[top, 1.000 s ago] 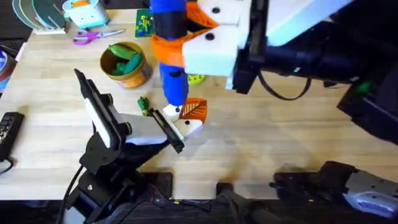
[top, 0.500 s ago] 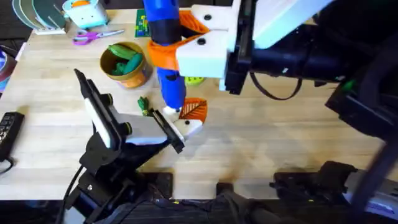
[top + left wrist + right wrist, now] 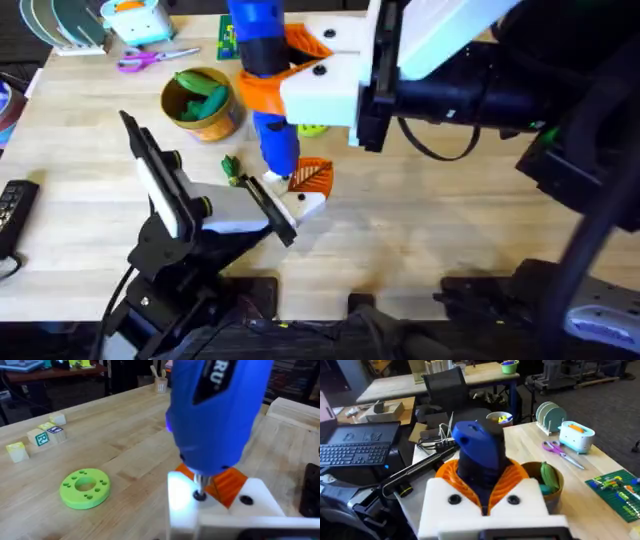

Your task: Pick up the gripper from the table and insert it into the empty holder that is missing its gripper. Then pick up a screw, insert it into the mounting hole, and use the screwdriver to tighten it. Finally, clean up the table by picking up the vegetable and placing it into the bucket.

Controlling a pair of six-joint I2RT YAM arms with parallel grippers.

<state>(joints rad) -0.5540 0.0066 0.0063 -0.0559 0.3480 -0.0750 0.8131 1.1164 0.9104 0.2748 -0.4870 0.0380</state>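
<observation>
The blue screwdriver (image 3: pixel 268 110) stands upright, and my right gripper (image 3: pixel 265 75) is shut on it with white fingers and orange pads (image 3: pixel 512 477). Its metal bit rests on a screw (image 3: pixel 199 495) in the white holder (image 3: pixel 305 205). The orange ribbed gripper (image 3: pixel 313 178) sits in that holder. The holder is part of my left gripper (image 3: pixel 275 212). The orange-tan bucket (image 3: pixel 203 105) at the back left holds green vegetables. A small green vegetable (image 3: pixel 231 168) lies on the table just left of the holder.
A lime-green disc (image 3: pixel 314 127) lies behind the screwdriver. Scissors (image 3: pixel 145 58), a green toy-brick board (image 3: pixel 232 38), a plate rack (image 3: pixel 65 25) and a blue box (image 3: pixel 140 20) line the back left. A black remote (image 3: pixel 15 210) sits at the left edge. Wooden blocks (image 3: pixel 40 437) lie farther off.
My right arm has drifted slightly left, tilting the screwdriver's top that way. The bit stays at the holder. The left arm has not moved.
</observation>
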